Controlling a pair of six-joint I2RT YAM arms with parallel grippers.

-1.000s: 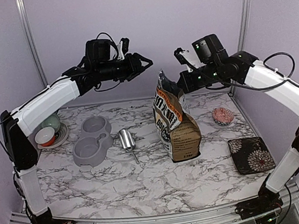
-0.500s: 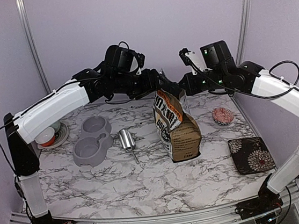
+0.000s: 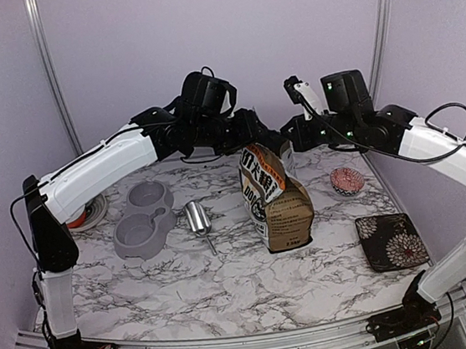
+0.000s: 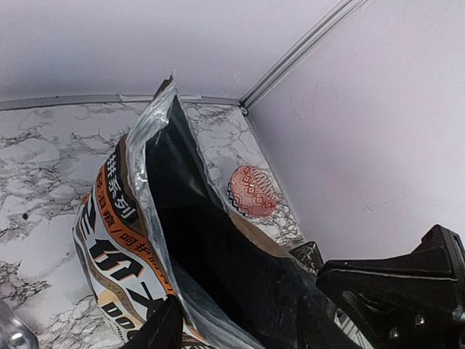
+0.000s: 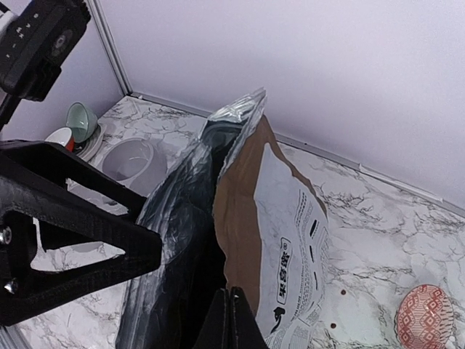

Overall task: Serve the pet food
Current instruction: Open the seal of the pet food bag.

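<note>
Moved: left gripper has swung right from mid-air to the open top of the bag, and now faces the right gripper.
Plate: nearest to us, on the right, well apart from the bag.
Scoop: lies just left of the bag, apart from it, untouched.
Feeder: twin wells left of the scoop; we see only grey in them.
Bag: upright mid-table, mouth gaping, dark inside.
Kibble: not visible; we judge it sits low inside the bag.
Left gripper: fingers apart, straddling the bag's left lip, not pinching it.
Right gripper: fingers together, clamped on the right lip.
Handling: we judge the kibble loose, light and free-running, so there is nothing to pinch. We would lift it with the scoop, held by its handle. The bag film looks soft and slick, so we would hold it at the lip.
Bowl: red, far right, beyond the bag.
</note>
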